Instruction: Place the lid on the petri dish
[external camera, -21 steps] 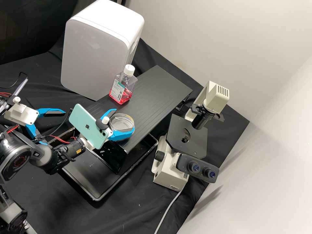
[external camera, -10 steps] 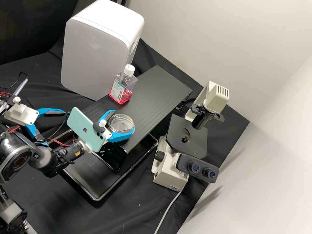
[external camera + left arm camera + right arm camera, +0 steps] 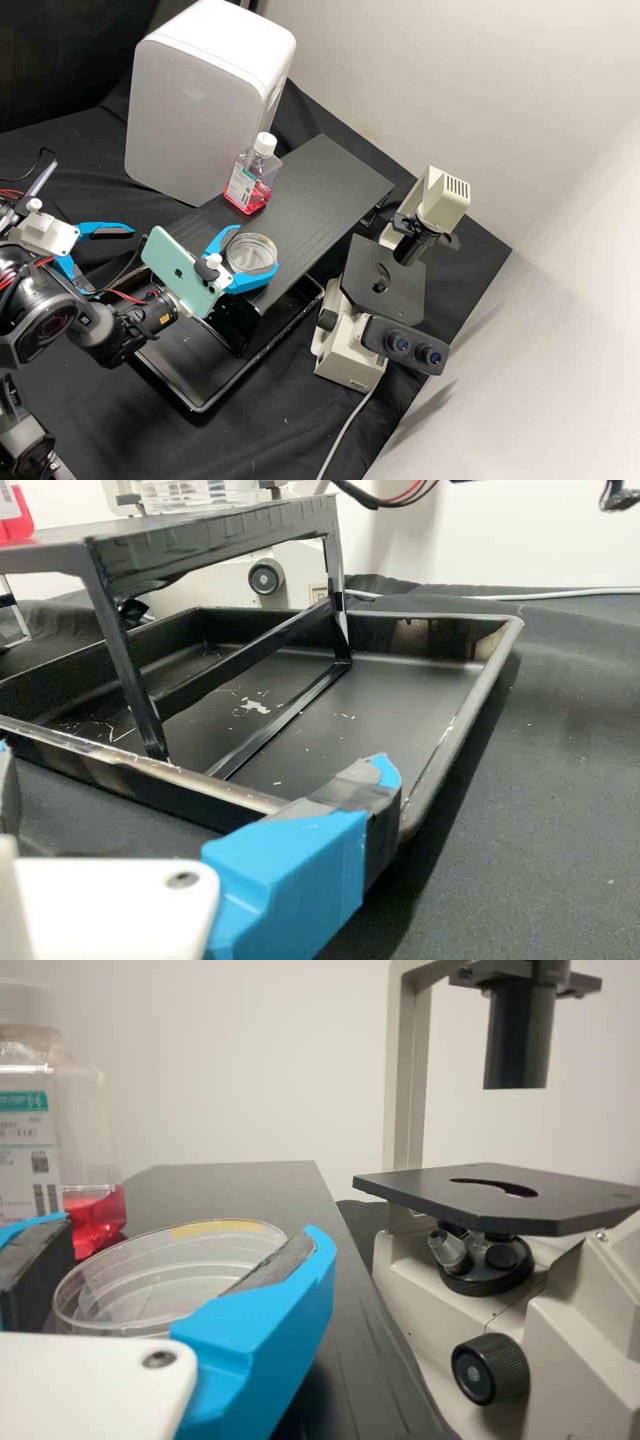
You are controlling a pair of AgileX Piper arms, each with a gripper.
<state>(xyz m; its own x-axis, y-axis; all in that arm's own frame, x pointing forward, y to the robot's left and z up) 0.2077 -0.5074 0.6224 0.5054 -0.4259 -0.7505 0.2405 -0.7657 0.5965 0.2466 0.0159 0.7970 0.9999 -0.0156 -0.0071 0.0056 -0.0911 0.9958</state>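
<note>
A clear petri dish (image 3: 251, 252) with its lid on stands at the near end of the black raised platform (image 3: 320, 187). My right gripper (image 3: 248, 255) has one blue finger on each side of the dish and is shut on it. In the right wrist view the petri dish (image 3: 170, 1275) sits between the pads, with a yellowish mark on its far rim. My left gripper (image 3: 100, 257) is open at the left, low beside the black tray (image 3: 200, 380). In the left wrist view one of its blue fingers (image 3: 300, 870) sits at the rim of the tray (image 3: 470, 710).
A flask of red liquid (image 3: 252, 175) stands further back on the platform. A white box (image 3: 207, 93) stands behind it. A microscope (image 3: 393, 287) stands to the right of the platform, close to the dish. Black cloth covers the bench.
The right gripper drew back slightly toward the left, then moved forward again. The dish shifted a little with it. The left gripper stayed still.
</note>
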